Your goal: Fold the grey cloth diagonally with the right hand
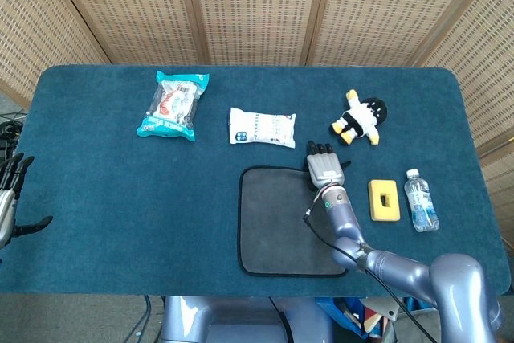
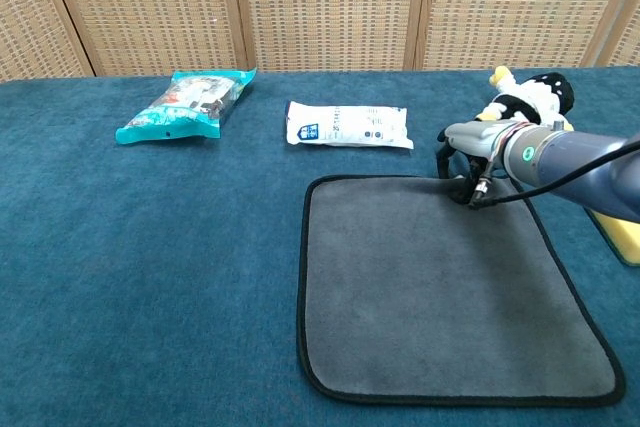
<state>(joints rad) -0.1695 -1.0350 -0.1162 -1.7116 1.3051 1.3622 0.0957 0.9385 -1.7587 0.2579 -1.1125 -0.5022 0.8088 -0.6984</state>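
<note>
Right hand [image 2: 470, 150], fingers curled down onto the far right corner of the flat grey cloth [image 2: 440, 287] at lower right, grip unclear, sits below a doll [image 2: 525, 97]; left hand [image 1: 10, 194] hangs spread at far left.

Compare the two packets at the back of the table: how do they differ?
The teal packet is teal-edged with red and white contents showing; the white packet is white with blue print. The teal packet lies lengthwise away from the robot in the head view; the white packet lies crosswise. The teal packet sits further left and further back; the white packet is nearer the grey cloth. Both lie flat on the table, untouched by either hand.
</note>
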